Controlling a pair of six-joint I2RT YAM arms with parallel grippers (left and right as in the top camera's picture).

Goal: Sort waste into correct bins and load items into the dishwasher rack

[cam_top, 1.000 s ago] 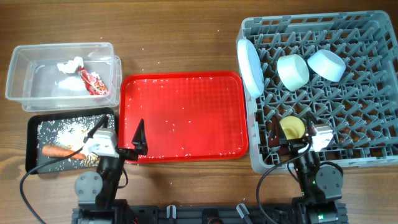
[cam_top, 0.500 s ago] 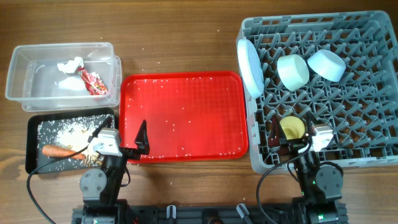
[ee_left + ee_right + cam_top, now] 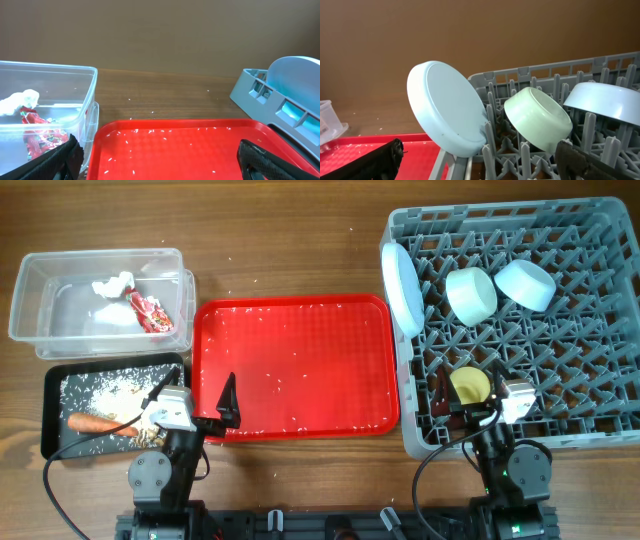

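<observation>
The table (image 3: 290, 250) is matt brown wood with a fine grain. The tub (image 3: 25, 290) is clear, glossy plastic, the red tray (image 3: 300, 340) smooth plastic with a faint sheen, and the rack (image 3: 600, 330) dull grey moulded plastic. The plate (image 3: 445, 107) and green bowl (image 3: 540, 117) look smooth and satin; the wrapper (image 3: 150, 312) is crinkled and shiny.

Light fell bright and even from above, leaving short, soft shadows on the surface (image 3: 300, 220). The clear tub (image 3: 60, 330) carried a faint glare. Both wrist views were sharp in the distance, but the left pincer's fingers (image 3: 270, 160) up close were blurred.
</observation>
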